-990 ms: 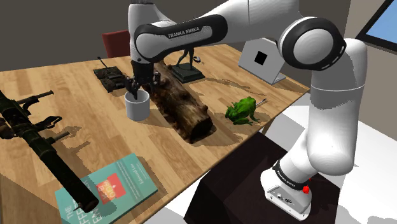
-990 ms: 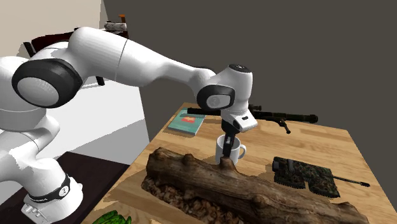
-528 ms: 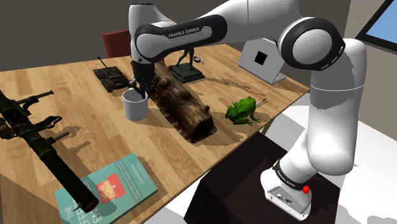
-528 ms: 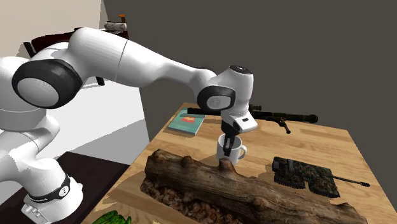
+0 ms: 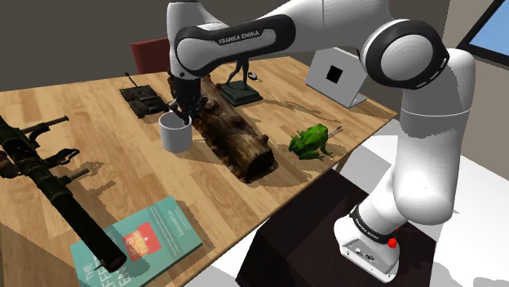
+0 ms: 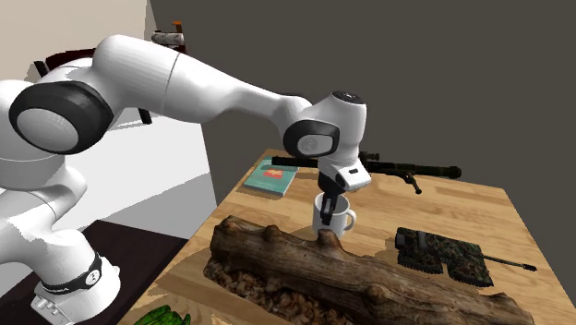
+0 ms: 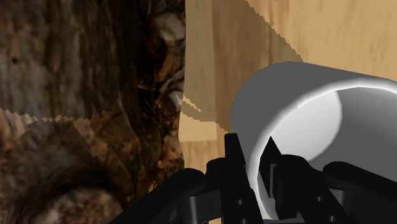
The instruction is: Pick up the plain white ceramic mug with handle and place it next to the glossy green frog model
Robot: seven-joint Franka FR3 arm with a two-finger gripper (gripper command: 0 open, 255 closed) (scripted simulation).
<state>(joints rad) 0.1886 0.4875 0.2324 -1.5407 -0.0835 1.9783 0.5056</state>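
Pale wooden desk (image 5: 220, 196) beneath everything. Across its middle, a long brown log (image 5: 232, 134), rough-barked, dark hollow end toward the near edge. Just past the log's far end, a dark statuette (image 5: 239, 81) on a flat base. Toward the shoulder view's left, a small camouflage tank model (image 5: 143, 98). Along the left edge, a black rifle (image 5: 45, 175). Near the front corner, a teal book (image 5: 139, 240) with a red patch on its cover, muzzle end over one corner. At the far right corner, a tilted white box (image 5: 336, 77) with a black square. Behind the desk, a red chair back (image 5: 151, 53).

white mug (image 5: 174, 134), green frog (image 5: 310, 140), brown log (image 5: 236, 140)
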